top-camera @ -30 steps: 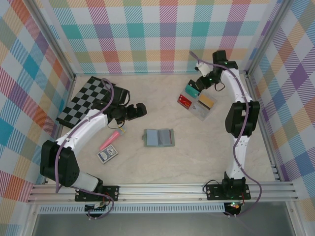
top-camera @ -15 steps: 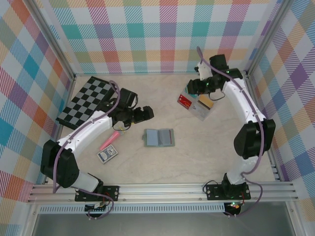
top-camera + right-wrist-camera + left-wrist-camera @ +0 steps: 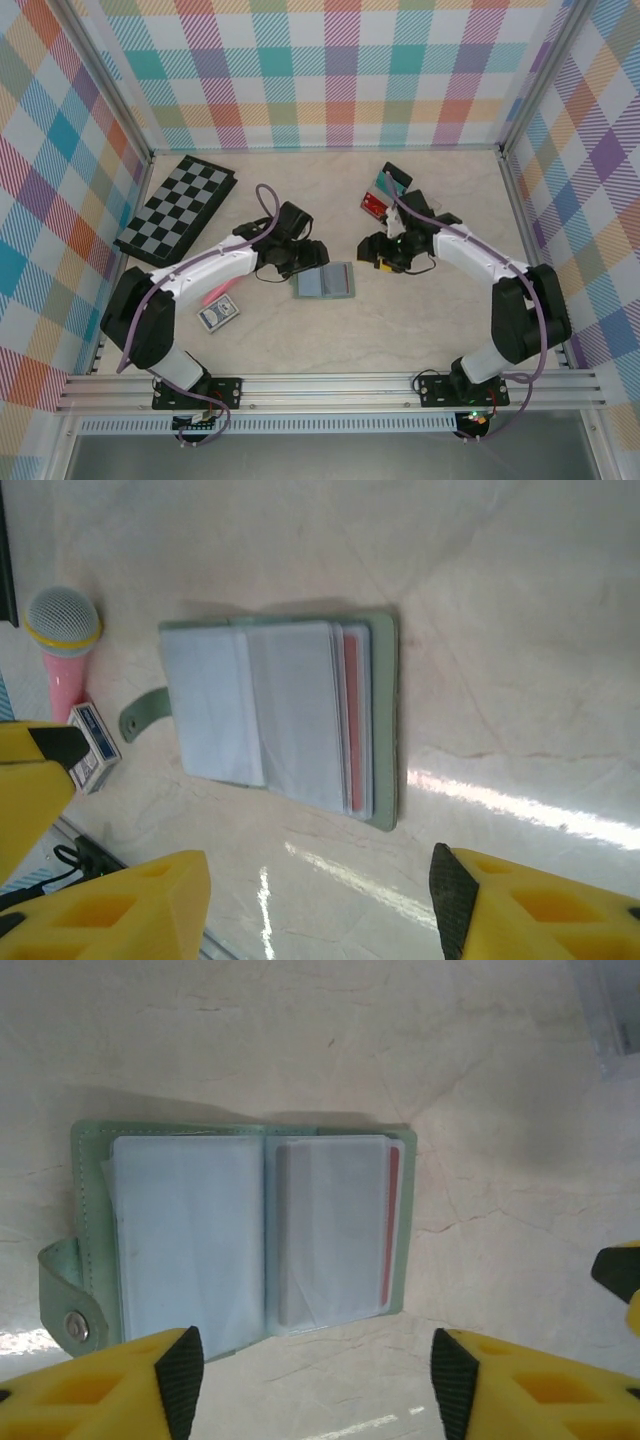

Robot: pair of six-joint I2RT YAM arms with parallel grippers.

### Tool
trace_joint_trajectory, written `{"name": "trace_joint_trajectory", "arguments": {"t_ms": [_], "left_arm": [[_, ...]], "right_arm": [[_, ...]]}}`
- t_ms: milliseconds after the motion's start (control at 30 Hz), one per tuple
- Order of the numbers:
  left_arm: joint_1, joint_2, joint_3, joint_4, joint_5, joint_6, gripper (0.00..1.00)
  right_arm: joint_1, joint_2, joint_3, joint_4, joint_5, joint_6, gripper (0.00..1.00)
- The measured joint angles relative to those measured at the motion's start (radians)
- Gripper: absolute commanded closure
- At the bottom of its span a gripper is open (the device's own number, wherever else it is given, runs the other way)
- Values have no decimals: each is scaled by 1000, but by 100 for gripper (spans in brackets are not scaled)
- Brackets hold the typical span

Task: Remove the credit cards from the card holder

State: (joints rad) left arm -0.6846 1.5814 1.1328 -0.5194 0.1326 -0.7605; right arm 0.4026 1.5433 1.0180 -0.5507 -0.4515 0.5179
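The card holder (image 3: 325, 281) lies open and flat on the table, a grey-green wallet with clear sleeves (image 3: 240, 1230) (image 3: 280, 720). A red credit card's edge (image 3: 392, 1220) (image 3: 352, 720) shows in its right-hand sleeves. More credit cards lie at the back, one red (image 3: 374, 204) and one teal (image 3: 384, 183). My left gripper (image 3: 308, 262) (image 3: 315, 1390) hovers at the holder's upper left edge, open and holding nothing. My right gripper (image 3: 368, 252) (image 3: 315, 910) hovers just right of the holder, also open and holding nothing.
A checkered board (image 3: 175, 208) lies at the back left. A blue playing-card pack (image 3: 217, 316) (image 3: 92, 745) and a pink toy microphone (image 3: 60, 640) lie left of the holder. Plaid walls enclose the table on three sides.
My left arm swung right to the holder and its jaws narrowed a little. My right arm came down from the cards at the back to the holder's right side, jaws opening wider.
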Motion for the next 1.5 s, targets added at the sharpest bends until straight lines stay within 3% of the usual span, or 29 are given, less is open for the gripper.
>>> {"name": "trace_joint_trajectory", "arguments": {"t_ms": [300,700,1133,1500], "left_arm": [[0,85,0,-6,-63,-20,69],[11,150,-20,-4,-103,-40,67],[23,175,-44,2,-105,-59,62],[35,187,-65,34,-46,-57,82]], "right_arm": [[63,115,-10,155,-48,93,48],[97,236,24,207,-66,122,54],[130,305,103,172,-53,98,53],[156,363,146,153,-54,83,63]]}}
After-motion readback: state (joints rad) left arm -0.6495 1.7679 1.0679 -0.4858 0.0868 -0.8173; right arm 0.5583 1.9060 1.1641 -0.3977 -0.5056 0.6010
